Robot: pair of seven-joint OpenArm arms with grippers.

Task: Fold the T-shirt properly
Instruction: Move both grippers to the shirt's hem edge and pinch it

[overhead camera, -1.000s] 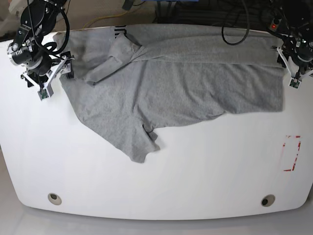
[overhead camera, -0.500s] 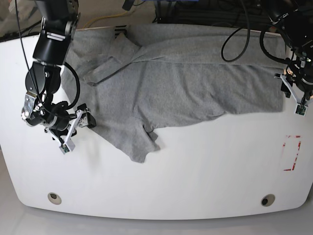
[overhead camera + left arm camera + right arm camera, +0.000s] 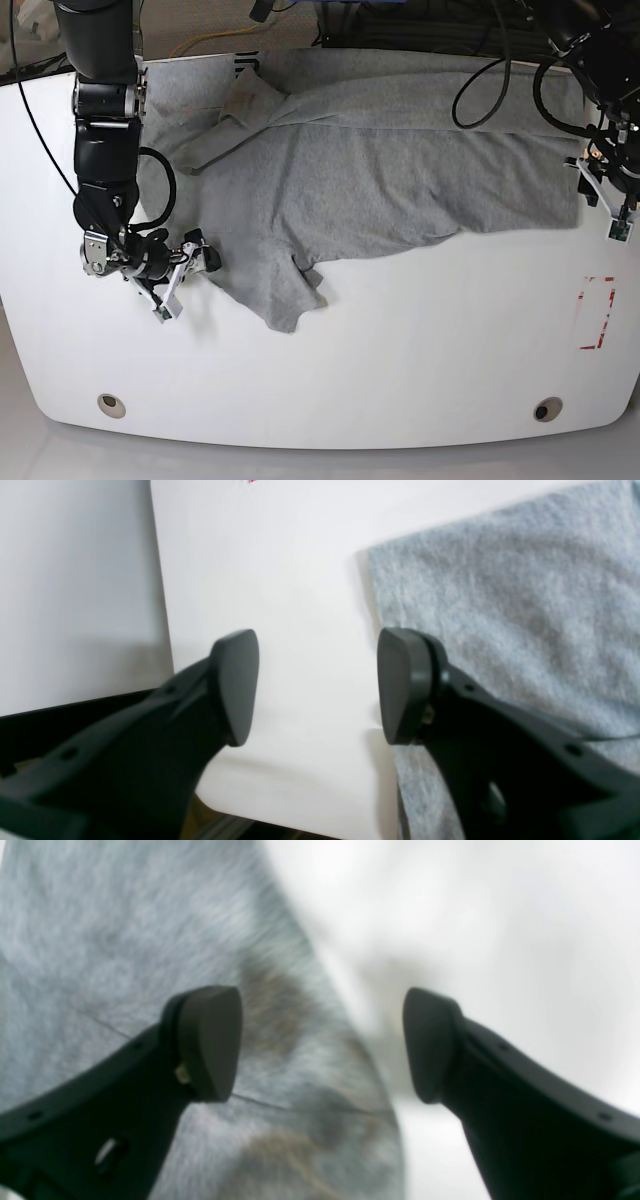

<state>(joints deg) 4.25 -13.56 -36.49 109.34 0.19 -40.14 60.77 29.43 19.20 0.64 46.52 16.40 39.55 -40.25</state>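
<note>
- The T-shirt (image 3: 370, 170) lies spread but rumpled across the far half of the white table (image 3: 400, 360); one sleeve is flopped over near the collar, and a lower flap juts toward the near edge; no tidy fold is made yet.
- The right gripper (image 3: 182, 278) sits low at the cloth's slanting edge, jaws spread and empty, one finger over fabric, the other over bare table; I judge this the approach for a pinch on that edge.
- The left gripper (image 3: 608, 200) hangs at the shirt's opposite side edge, jaws parted, holding nothing; its wrist view shows the cloth border just beside one finger (image 3: 405, 685).
- Next, each must straddle its edge, then close and lift together.
- The right wrist view is blurred; contact with cloth cannot be told; the neck label's print is illegible.
</note>
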